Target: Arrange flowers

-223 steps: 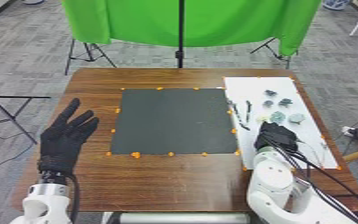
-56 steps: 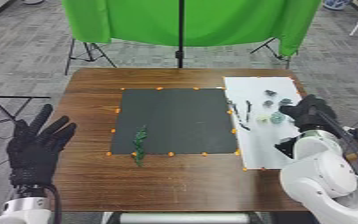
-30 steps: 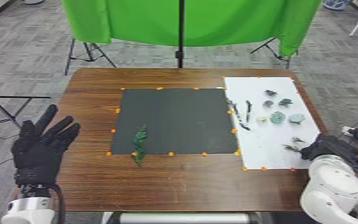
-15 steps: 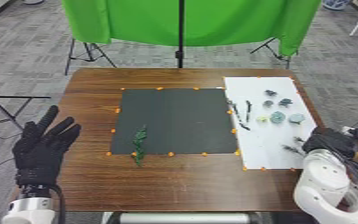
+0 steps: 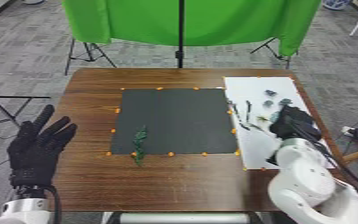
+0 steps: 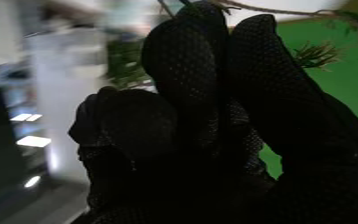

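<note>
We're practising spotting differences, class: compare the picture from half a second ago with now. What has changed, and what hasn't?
The right hand has moved forward and left over the white sheet, and now appears to pinch a thin sprig. The green branch on the dark sheet stayed put.

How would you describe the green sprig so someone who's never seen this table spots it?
On the brown table, find the large dark mat. Toward its near left corner lies a narrow, leafy green sprig, one end poking over the near edge. It alone lies on the mat, unlike the dark twigs on the white sheet.
</note>
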### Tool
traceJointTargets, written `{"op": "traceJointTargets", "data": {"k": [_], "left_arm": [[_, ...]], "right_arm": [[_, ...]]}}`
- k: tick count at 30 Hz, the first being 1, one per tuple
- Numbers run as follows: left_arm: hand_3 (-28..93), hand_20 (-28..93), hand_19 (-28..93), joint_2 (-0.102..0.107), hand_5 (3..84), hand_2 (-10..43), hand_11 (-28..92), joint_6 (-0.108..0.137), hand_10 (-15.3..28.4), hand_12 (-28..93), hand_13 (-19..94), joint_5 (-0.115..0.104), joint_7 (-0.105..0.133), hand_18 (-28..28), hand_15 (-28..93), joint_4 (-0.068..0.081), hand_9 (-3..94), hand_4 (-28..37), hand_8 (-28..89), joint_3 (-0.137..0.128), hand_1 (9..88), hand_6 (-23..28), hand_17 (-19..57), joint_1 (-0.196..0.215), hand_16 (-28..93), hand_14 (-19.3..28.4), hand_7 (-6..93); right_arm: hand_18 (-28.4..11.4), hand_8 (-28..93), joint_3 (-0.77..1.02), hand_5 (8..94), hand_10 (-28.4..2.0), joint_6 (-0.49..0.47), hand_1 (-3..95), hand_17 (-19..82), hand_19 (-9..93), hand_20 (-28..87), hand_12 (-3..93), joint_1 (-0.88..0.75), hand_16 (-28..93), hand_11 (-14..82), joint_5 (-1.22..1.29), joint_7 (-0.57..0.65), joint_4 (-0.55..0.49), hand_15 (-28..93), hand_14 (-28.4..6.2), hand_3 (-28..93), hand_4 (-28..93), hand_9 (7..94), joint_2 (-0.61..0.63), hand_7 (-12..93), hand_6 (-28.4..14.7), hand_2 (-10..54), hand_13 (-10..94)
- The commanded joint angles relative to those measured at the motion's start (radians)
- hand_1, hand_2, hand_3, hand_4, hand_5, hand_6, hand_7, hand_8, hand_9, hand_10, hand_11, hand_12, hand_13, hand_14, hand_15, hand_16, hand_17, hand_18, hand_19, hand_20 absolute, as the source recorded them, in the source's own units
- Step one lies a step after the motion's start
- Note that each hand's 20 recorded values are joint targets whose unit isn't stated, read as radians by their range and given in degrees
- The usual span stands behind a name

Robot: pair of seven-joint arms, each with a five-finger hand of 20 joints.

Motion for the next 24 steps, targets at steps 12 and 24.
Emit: {"op": "traceJointTargets", "data": {"k": [12, 24], "left_arm": [[72, 12, 56, 0.019, 34.2, 12.5, 24, 0.015, 20.5, 11, 24, 0.012, -0.041, 28.3, 51, 0.008, 35.0, -28.3, -10, 0.033, 15.5, 6.3, -9.5, -0.054, -8, 28.4, 11.2], [74, 12, 56, 0.026, 34.2, 12.1, 24, 0.003, 20.5, 11, 24, 0.014, -0.064, 28.2, 51, 0.021, 35.0, -28.3, -10, 0.046, 16.4, 6.4, -9.5, -0.089, -9, 28.4, 11.2]], "right_arm": [[-26.2, 2, -0.530, 93.6, -12.3, -0.129, 45.1, 41, 93, 53, 21.8, 0.507, 19, 44.8, 0.019, -0.149, 0.334, 78, -11.4, 73, -28, 93.4, -0.412, 19, -0.7, -3.9, 81], [-27.1, -14, -0.601, 93.7, -13.0, -0.216, 41.4, 43, 93, 56, 20.0, 0.538, 20, 48.6, 0.047, -0.115, 0.433, 79, -11.7, 73, -27, 93.7, -0.455, 27, 0.2, -0.1, 83]]}}
